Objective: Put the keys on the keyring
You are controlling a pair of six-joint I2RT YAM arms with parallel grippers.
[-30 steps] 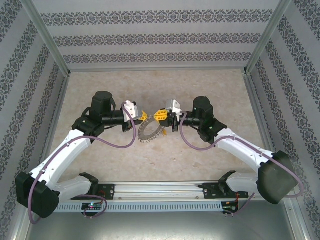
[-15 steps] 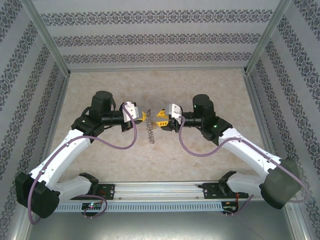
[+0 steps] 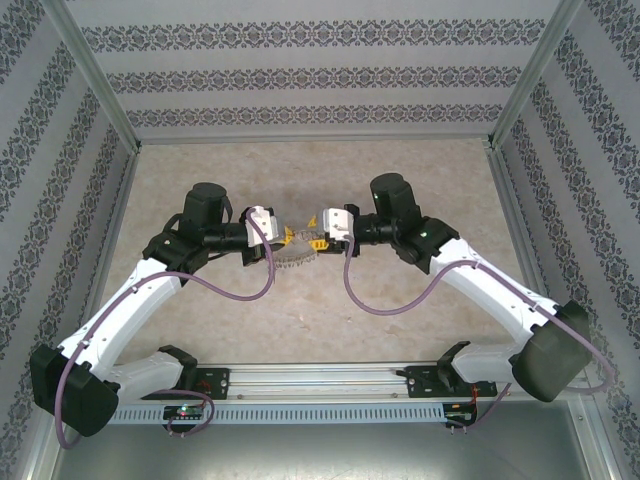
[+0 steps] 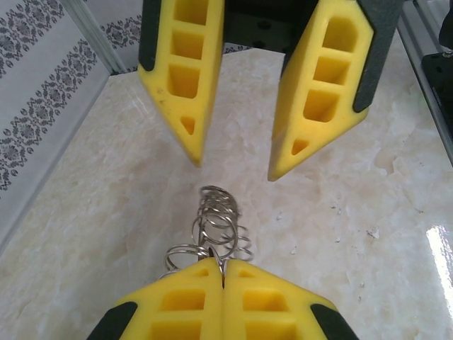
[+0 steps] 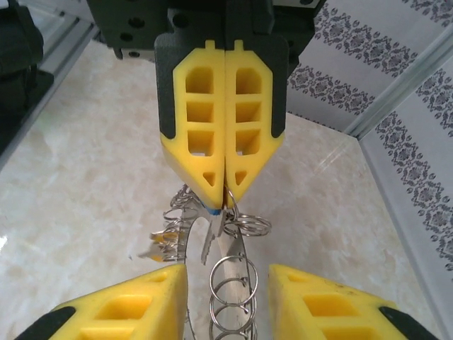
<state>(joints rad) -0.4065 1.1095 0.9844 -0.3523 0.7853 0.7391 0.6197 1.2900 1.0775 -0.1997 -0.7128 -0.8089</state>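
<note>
My left gripper (image 3: 288, 238) (image 4: 224, 273) is shut on the rim of the keyring (image 3: 293, 257) (image 4: 216, 227) and holds it above the table. The keyring (image 5: 237, 258) is a flat grey band fringed with small wire loops. A blue key (image 5: 211, 230) hangs from it right at the left fingertips (image 5: 225, 188), its blade pointing down. A bit of yellow key (image 5: 157, 241) shows among the loops on the left. Facing it, my right gripper (image 3: 313, 238) (image 5: 228, 283) is open, its fingers straddling the ring without touching. In the left wrist view, the right gripper (image 4: 233, 166) hangs just beyond the ring.
The beige marble tabletop (image 3: 330, 310) lies beneath both arms. Patterned walls with metal posts (image 3: 100, 90) close in the back and sides. A metal rail (image 3: 320, 380) carrying the arm bases runs along the near edge.
My right gripper has let go and opened, and its arm has shifted back and left toward the left gripper. The keyring swung in the left gripper and now points toward the right gripper.
</note>
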